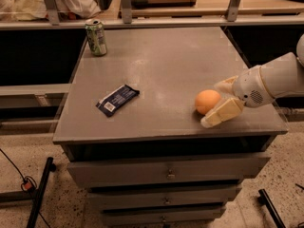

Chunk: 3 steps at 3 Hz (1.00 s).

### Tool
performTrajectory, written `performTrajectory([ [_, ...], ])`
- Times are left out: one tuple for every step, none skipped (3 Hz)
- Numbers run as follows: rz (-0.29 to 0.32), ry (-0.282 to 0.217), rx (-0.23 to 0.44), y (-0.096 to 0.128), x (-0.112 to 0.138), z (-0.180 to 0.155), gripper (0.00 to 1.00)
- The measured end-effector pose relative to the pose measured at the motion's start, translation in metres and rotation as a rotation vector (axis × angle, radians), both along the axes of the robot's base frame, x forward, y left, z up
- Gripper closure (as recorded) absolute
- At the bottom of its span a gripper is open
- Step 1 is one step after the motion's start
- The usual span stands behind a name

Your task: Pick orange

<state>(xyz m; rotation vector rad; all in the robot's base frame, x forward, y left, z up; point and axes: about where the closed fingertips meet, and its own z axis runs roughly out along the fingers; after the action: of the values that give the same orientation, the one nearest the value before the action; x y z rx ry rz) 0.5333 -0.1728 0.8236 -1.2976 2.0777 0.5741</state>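
Near the front-right corner of the grey worktop [180, 61], the pincer [211, 105] reaches in from the right edge, fingers apart, straddling the orange [207, 101]. The fruit is small, round, smooth and evenly coloured. A dark packet [117, 99] lies left of centre, and a can [96, 37] stands at the far-left corner.

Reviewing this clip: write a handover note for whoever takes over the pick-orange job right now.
The gripper is open, low at the table's front right, with one finger on either side of the orange; contact is unclear.
The orange rests on the table, not lifted.
Also there: a soda can back left, a dark wrapper left of centre.
Done: approach. Left: close, lift.
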Motion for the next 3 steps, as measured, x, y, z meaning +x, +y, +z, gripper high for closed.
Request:
performTrajectory([
  [0.034,0.004,0.035,0.015,-0.003,0.003,0.41],
  [0.063,0.017,0.036,0.028,-0.007,0.004,0.64],
  [0.091,0.003,0.053,0.038,-0.008,0.023,0.86],
])
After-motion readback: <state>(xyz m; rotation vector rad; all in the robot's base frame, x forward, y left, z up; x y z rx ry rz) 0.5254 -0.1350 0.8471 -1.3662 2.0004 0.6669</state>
